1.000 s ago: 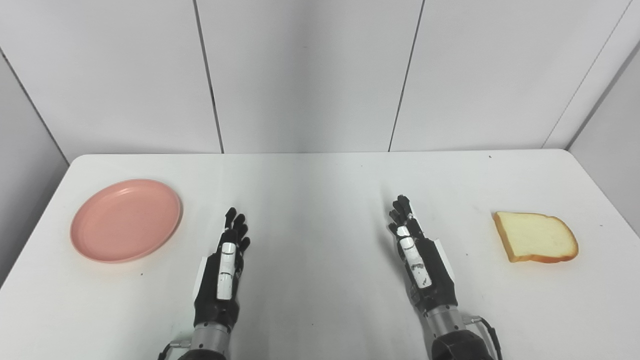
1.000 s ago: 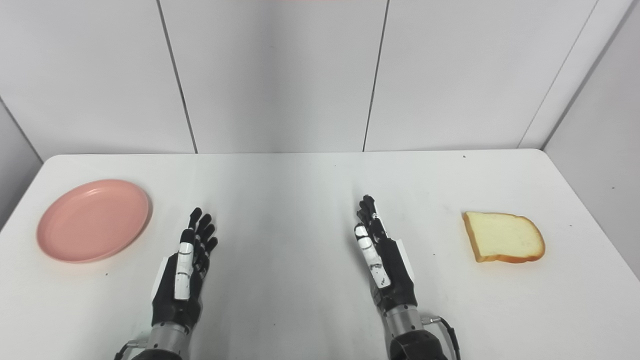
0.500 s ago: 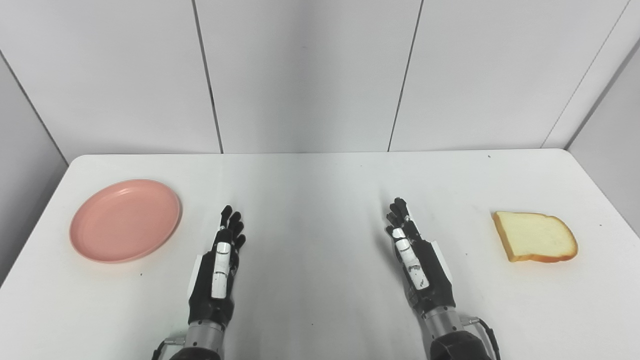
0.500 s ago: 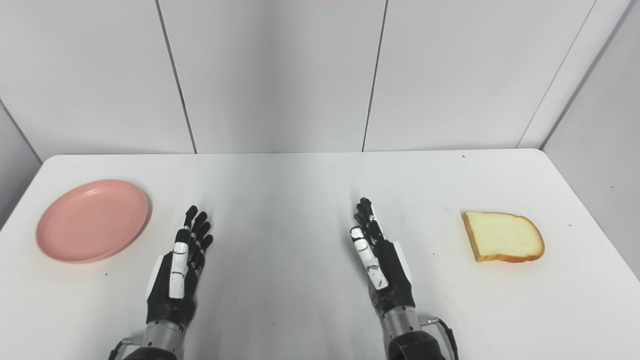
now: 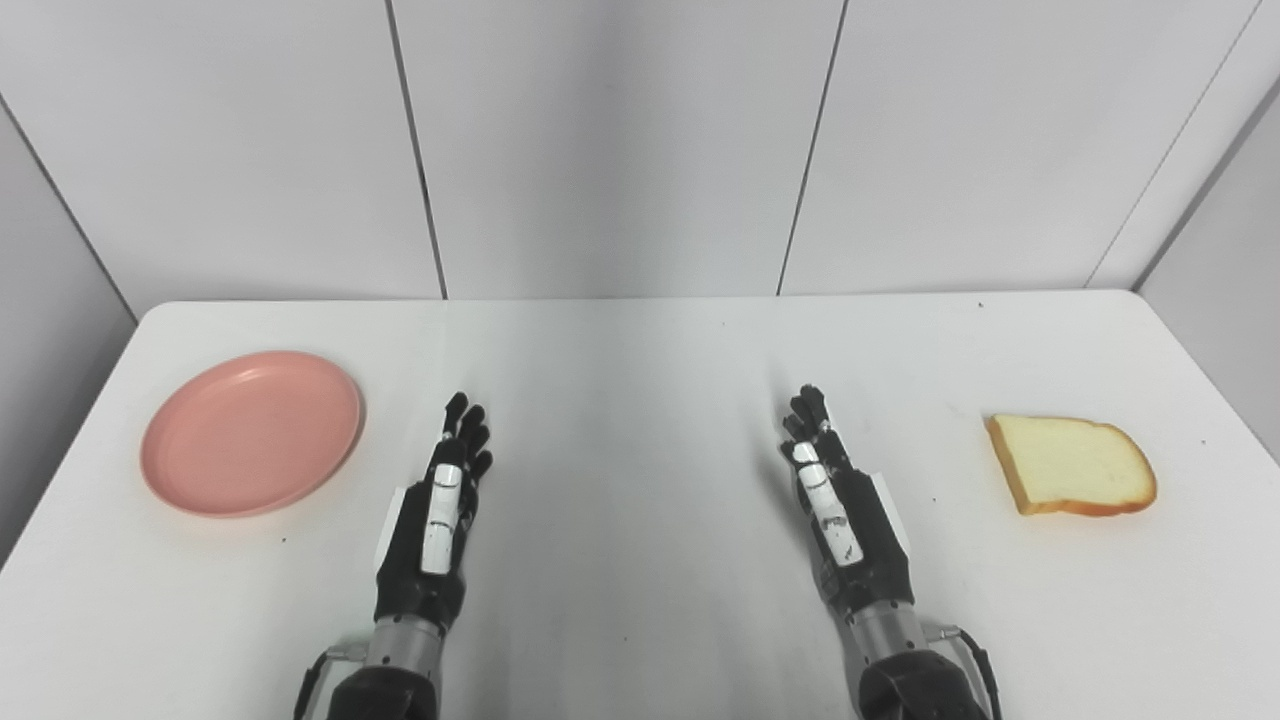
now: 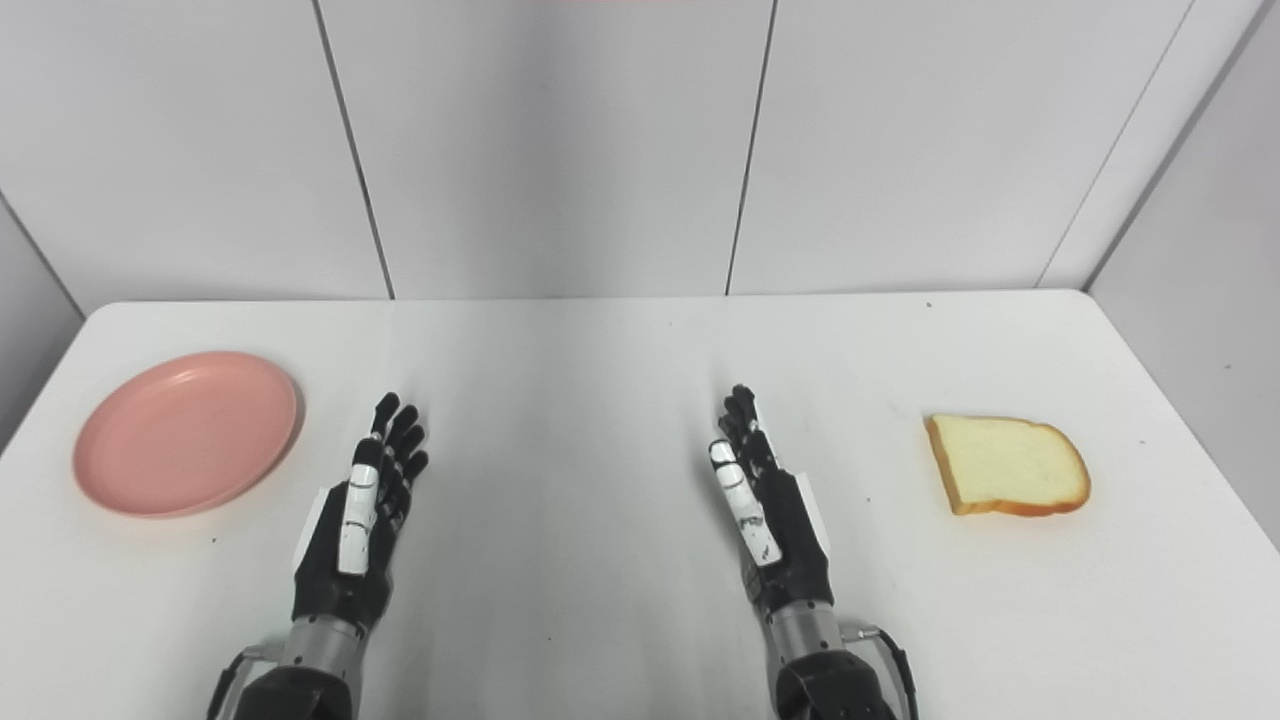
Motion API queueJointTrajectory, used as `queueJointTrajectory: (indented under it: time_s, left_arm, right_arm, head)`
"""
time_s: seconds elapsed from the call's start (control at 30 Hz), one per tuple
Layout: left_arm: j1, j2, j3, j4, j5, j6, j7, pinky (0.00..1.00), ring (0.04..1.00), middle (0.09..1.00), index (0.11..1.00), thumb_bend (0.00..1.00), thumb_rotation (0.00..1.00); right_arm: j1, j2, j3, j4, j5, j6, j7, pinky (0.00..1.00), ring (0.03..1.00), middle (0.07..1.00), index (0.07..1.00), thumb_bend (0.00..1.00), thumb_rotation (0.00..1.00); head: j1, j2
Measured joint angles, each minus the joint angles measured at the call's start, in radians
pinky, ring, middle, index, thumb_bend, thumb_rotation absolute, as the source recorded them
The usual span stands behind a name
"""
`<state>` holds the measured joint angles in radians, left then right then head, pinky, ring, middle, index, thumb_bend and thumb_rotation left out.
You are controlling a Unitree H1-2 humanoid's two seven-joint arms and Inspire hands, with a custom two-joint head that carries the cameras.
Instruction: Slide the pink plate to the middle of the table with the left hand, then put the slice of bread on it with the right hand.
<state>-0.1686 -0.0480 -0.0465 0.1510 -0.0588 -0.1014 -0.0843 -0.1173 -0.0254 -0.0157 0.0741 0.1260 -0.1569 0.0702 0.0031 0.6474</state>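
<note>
Left eye view: both arms enter from bottom edge. Left hand (image 5: 432,520) edge-up over white table (image 5: 640,600), fingers straight and spread, grasping nothing, near plate but apart from it. Right hand (image 5: 842,520) same pose, fingers extended, holding nothing, well apart from bread. Farther out, pink plate (image 5: 252,433) flat on table's left side, nothing in it. Slice of bread (image 5: 1072,465) flat on table's right side, not on plate. Beyond, grey panelled wall (image 5: 610,140).
</note>
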Motion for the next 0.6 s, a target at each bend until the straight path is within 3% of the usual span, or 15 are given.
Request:
queueJointTrajectory:
  time_s: [0.6]
  left_arm:
    - [-0.005,-0.001,-0.004,0.012,-0.012,-0.021,-0.01,1.0,1.0,1.0,1.0,0.68,1.0]
  right_arm:
    - [-0.002,-0.003,-0.005,0.002,0.018,0.0,0.002,1.0,1.0,1.0,1.0,0.68,0.79]
  head:
    - [0.009,-0.012]
